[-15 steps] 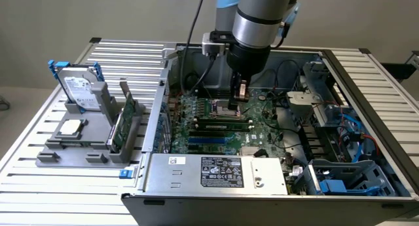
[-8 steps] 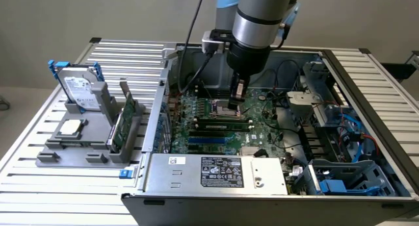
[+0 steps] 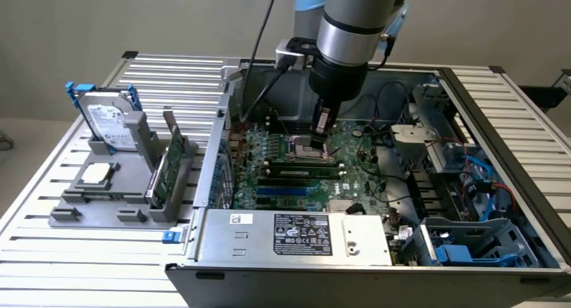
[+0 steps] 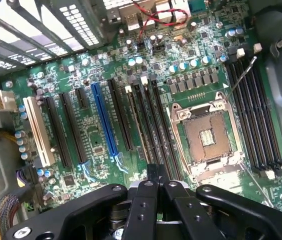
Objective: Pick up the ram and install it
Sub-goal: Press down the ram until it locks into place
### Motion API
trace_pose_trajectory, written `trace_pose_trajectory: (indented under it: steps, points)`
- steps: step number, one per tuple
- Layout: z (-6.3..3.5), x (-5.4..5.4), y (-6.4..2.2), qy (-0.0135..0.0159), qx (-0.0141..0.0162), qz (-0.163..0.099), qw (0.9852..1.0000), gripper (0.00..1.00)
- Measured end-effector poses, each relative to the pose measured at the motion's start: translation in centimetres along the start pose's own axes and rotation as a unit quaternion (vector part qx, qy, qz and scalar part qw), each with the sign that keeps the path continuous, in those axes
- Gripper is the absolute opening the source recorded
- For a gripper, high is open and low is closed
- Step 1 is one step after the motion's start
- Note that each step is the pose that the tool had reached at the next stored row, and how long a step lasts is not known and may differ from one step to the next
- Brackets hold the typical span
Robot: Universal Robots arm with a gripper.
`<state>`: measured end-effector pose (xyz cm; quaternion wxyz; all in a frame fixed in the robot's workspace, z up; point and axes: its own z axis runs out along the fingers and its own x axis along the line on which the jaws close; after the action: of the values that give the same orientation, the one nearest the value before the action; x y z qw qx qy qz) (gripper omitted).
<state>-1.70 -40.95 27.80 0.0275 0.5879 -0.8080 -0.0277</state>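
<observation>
You're hovering the closed, empty claw [image 3: 321,135] over the motherboard [image 4: 106,120] slots [image 4: 153,125] inside the case [image 3: 267,241] while the ram [image 3: 170,162] is already in one of them

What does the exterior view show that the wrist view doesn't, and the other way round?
Exterior view alone: a green expansion card standing in a grey holder outside the computer case, beside a hard drive and processor chip. Wrist view alone: the long blue slot and white slot close up. Both share the motherboard, its empty processor socket and the gripper, jaws shut and empty.
</observation>
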Motion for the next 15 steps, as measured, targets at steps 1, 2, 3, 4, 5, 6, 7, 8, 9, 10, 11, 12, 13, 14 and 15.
trace_pose_trajectory:
  steps: [1, 2, 3, 4, 5, 6, 7, 8, 9, 10, 11, 12, 13, 14, 15]
  points:
    - [0.0, 0.0, 0.0, -0.0006, -0.0001, 0.008, 1.0, 0.11]
    - [0.0, 0.0, 0.0, -0.0013, -0.0002, 0.016, 0.9999, 0.11]
    - [0.01, 0.0, 0.0, -0.0019, -0.0003, 0.023, 0.9997, 0.11]
    - [0.0, 0.0, 0.0, -0.0024, -0.0004, 0.031, 0.9995, 0.11]
    - [0.0, 0.0, 0.0, -0.0031, -0.0005, 0.04, 0.9992, 0.11]
    - [0.0, 0.0, 0.0, -0.0037, -0.0005, 0.047, 0.9989, 0.11]
    - [0.0, 0.0, 0.0, -0.0043, -0.0006, 0.055, 0.9985, 0.11]
    - [0.01, 0.0, 0.0, -0.0049, -0.0007, 0.063, 0.998, 0.11]
    - [0.01, 0.0, 0.0, -0.0054, -0.0008, 0.07, 0.9975, 0.11]
    - [0.01, 0.0, 0.0, -0.0058, -0.0008, 0.078, 0.9969, 0.11]
    - [0.0, 0.0, 0.0, -0.006, -0.0008, 0.085, 0.9963, 0.11]
    - [0.0, 0.0, -0.01, -0.006, -0.0006, 0.092, 0.9957, 0.11]
    - [0.0, 0.0, -0.01, -0.0058, -0.0004, 0.099, 0.9951, 0.11]
    - [0.01, 0.0, -0.01, -0.0055, -0.0001, 0.106, 0.9944, 0.11]
    - [0.02, 0.0, 0.0, -0.0049, 0.0003, 0.112, 0.9937, 0.11]
